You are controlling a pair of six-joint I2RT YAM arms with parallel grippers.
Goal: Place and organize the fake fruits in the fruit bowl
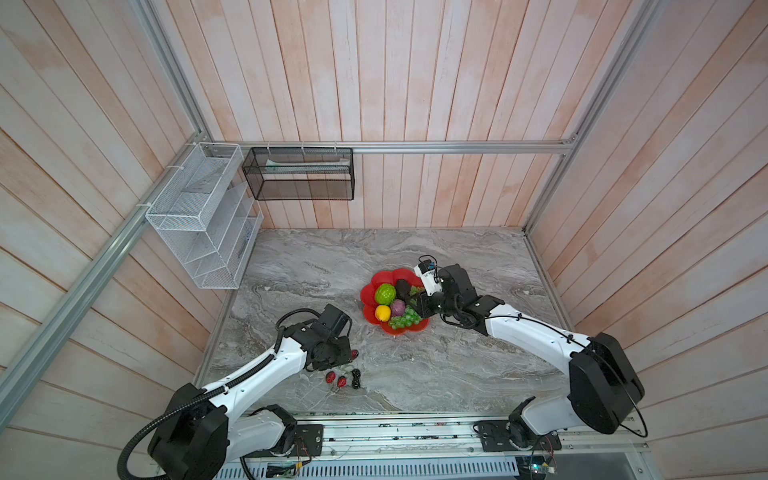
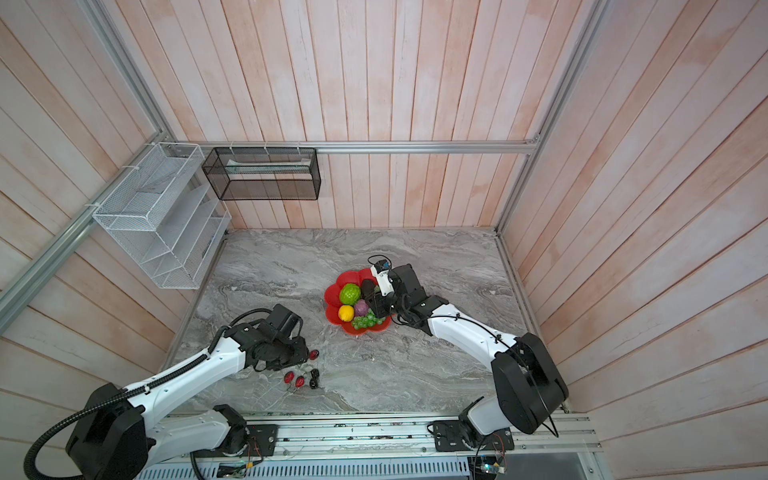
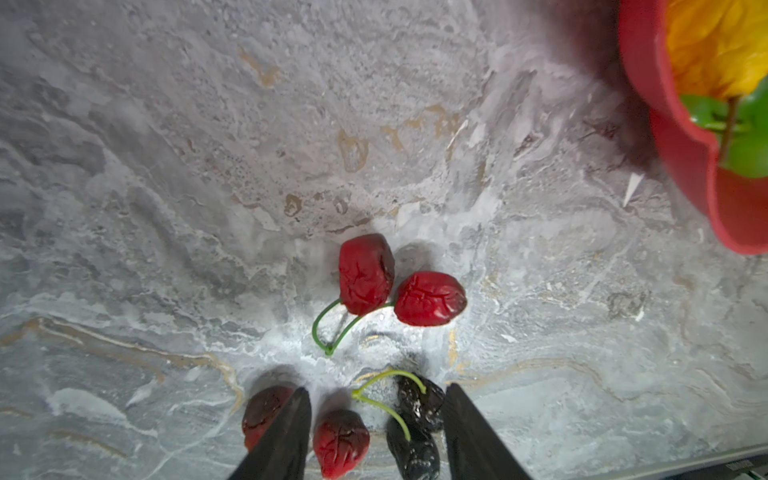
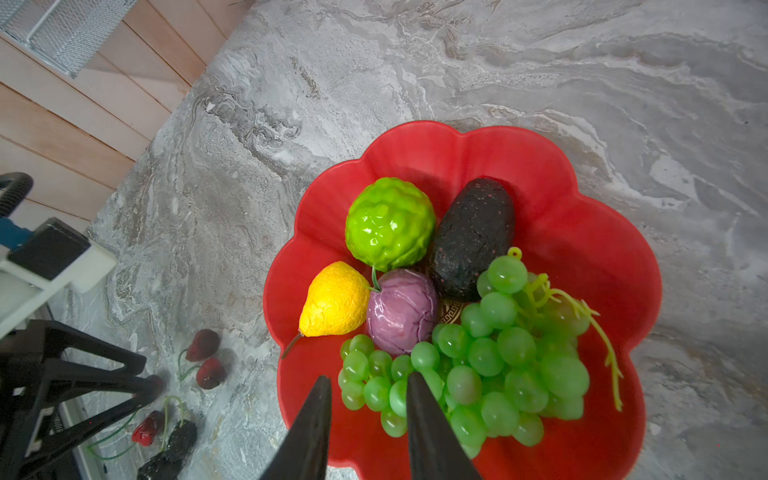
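Observation:
The red fruit bowl (image 1: 368, 293) (image 4: 582, 232) holds a bumpy green ball (image 4: 390, 224), a dark avocado (image 4: 473, 239), a yellow lemon (image 4: 334, 305), a purple fruit (image 4: 401, 318) and green grapes (image 4: 498, 357). My right gripper (image 4: 370, 378) hangs open over the near grapes, a few of them between its fingers. On the table lie a red cherry pair (image 3: 430, 298), two more cherries and black berries (image 3: 415, 432) (image 1: 356, 378). My left gripper (image 3: 378, 388) is open, low over the table, straddling one cherry (image 3: 340, 440) and the black berries.
A white wire basket (image 1: 199, 216) and a black mesh basket (image 1: 299, 174) hang on the walls at the back left. Wooden walls close in the marble table (image 1: 478, 374) on three sides. A metal rail (image 1: 395, 432) runs along the front.

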